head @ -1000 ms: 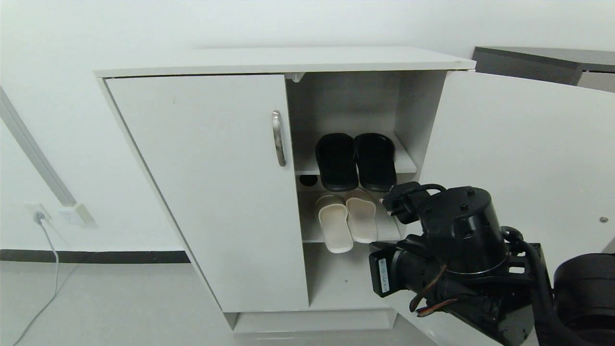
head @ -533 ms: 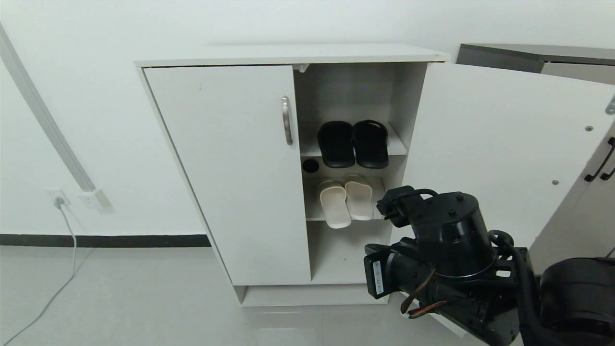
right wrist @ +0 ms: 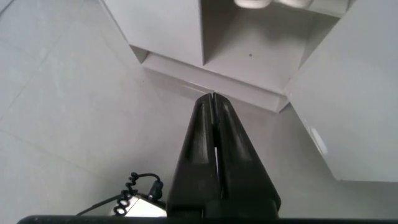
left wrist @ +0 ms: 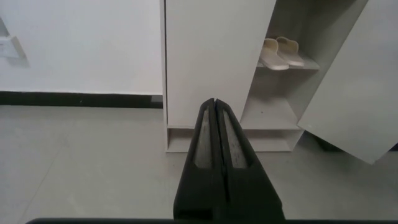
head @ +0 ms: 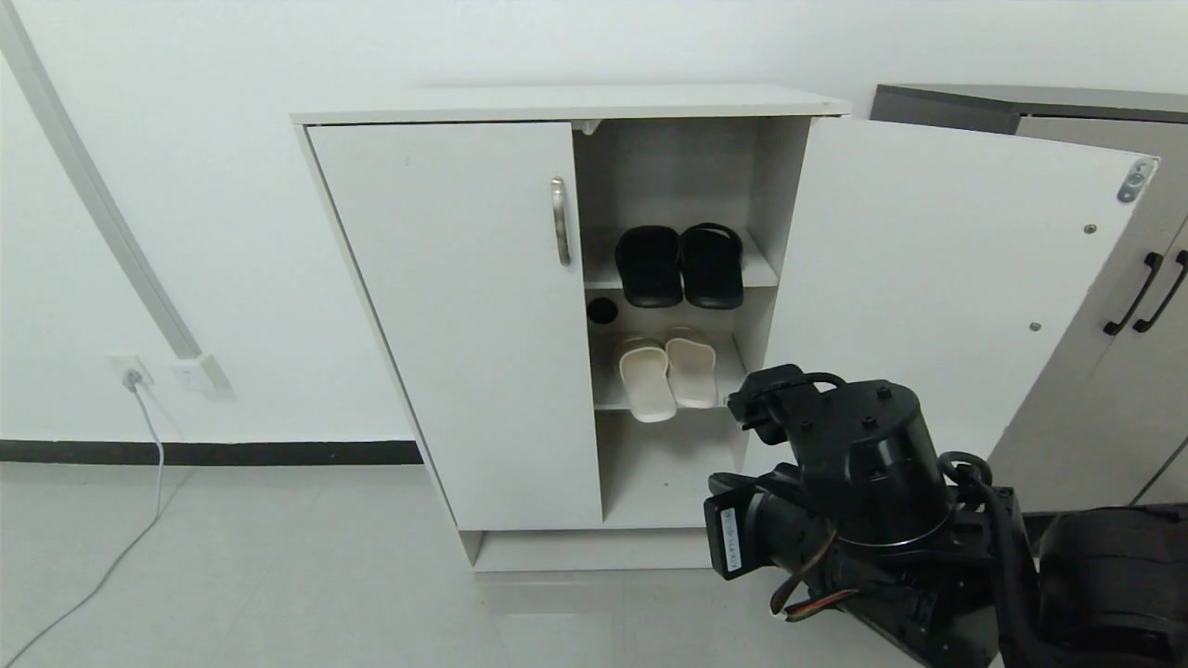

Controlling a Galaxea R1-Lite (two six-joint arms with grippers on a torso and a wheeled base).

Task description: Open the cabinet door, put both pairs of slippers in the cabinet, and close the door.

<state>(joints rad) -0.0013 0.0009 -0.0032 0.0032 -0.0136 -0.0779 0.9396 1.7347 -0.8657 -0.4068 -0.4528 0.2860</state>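
white wall [head: 186,139] behind the cabinet [head: 557,100]. showed black slippers [head: 679,266] on the cabinet's upper shelf, cream slippers [head: 666,376] one shelf lower, both stowed. had the cabinet door [head: 928,269] swung wide, likely awaiting closing. had left gripper [left wrist: 215,109] and right gripper [right wrist: 213,102] pinched closed, empty, before the cabinet.

black right arm [head: 863,482]: screwed round cap [head: 868,445], white label [head: 730,540], reddish wires [head: 809,586]; slim black right tool [right wrist: 213,96].

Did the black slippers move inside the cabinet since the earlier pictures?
No. The black slippers lie on the same upper shelf, above the white slippers; only the camera moved back.
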